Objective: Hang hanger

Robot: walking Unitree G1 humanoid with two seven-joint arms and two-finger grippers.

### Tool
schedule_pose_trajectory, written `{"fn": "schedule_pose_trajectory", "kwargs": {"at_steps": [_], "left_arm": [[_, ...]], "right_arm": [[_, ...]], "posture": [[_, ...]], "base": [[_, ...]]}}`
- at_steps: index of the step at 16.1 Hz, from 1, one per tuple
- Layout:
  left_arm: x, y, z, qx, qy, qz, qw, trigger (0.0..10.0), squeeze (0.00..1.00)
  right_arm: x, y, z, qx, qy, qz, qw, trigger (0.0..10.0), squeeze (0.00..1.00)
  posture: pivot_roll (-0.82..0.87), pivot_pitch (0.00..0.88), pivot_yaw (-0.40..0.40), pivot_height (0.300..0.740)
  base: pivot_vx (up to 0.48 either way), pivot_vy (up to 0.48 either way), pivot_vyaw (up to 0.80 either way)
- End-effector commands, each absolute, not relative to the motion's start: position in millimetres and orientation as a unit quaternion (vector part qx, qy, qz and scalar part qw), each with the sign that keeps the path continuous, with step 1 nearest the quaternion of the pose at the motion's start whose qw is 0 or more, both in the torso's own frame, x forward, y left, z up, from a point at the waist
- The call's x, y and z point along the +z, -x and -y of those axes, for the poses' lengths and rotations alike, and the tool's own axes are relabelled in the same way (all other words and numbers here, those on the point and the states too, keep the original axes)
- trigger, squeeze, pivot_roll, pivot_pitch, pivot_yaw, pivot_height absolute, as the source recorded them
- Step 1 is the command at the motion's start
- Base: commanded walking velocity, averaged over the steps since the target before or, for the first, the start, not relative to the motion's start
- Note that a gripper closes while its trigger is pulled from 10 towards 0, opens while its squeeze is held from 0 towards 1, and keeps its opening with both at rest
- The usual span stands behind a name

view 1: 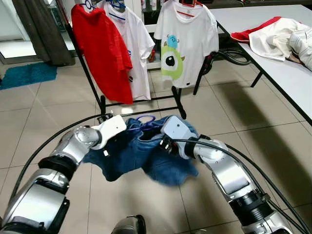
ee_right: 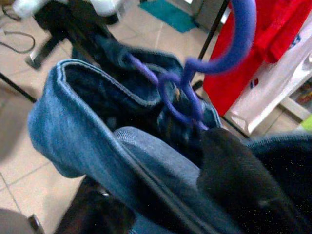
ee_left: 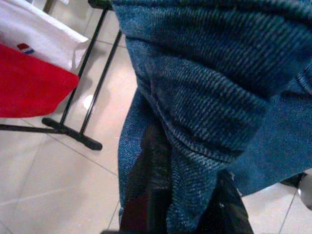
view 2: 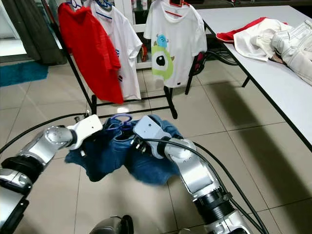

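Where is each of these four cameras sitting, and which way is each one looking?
Left eye view: on the head, looking forward and down at the clothes rack; both silver arms hold up a blue denim garment.
Right eye view: beside it, same scene shifted slightly.
Left wrist view: on the left arm, along the left gripper, shut on denim.
Right wrist view: on the right arm, along the right gripper, toward the purple hanger.
All four share the denim; the red shirt appears in each.

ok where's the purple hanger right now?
The purple hanger sits in the blue denim garment held up between the left gripper and right gripper, just in front of the black clothes rack's base.
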State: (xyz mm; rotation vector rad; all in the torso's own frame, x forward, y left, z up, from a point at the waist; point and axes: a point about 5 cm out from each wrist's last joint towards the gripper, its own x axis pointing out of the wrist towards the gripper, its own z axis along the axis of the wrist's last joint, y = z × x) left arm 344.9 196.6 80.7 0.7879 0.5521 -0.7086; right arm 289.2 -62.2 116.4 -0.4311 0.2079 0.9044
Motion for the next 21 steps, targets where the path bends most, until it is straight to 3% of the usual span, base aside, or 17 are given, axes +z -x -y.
{"fn": "schedule_pose_trajectory", "kwargs": {"at_steps": [1,5,10,14,18,21], "left_arm": [[93.7,-353.0,-197.9,-0.318,-0.371,-0.237,0.840,0.0,0.00],[107.2,-356.2,-203.5,-0.321,-0.381,-0.185,0.847,0.0,0.00],[107.5,-349.6,-203.6,-0.365,-0.387,-0.168,0.830,0.0,0.00],[107.3,-347.4,-205.9,-0.378,-0.387,-0.160,0.826,0.0,0.00],[111.3,-348.7,-209.0,-0.377,-0.387,-0.155,0.827,0.0,0.00],[118.4,-350.9,-212.7,-0.370,-0.380,-0.139,0.836,0.0,0.00]], "right_arm": [[125.6,-288.9,60.0,0.441,0.200,-0.077,0.872,10.0,1.00],[136.6,-282.5,58.4,0.470,0.201,-0.026,0.859,10.0,1.00],[140.9,-299.8,82.3,0.405,0.321,-0.004,0.856,10.0,1.00],[180.7,-301.1,83.5,0.400,0.299,0.136,0.855,10.0,1.00],[156.6,-298.5,92.2,0.450,0.358,0.069,0.815,10.0,1.00],[146.9,-298.3,102.5,0.467,0.366,0.026,0.805,10.0,1.00]], "posture": [[-0.08,0.067,0.073,0.740],[-0.08,0.065,0.073,0.740],[-0.08,0.064,0.068,0.740],[-0.09,0.063,0.066,0.740],[-0.09,0.062,0.066,0.740],[-0.09,0.060,0.065,0.740]], "base": [[0.000,0.000,0.00],[0.000,0.000,0.00],[0.000,0.000,0.00],[0.000,0.000,0.00],[0.000,0.000,0.00],[0.000,0.000,0.00]]}}
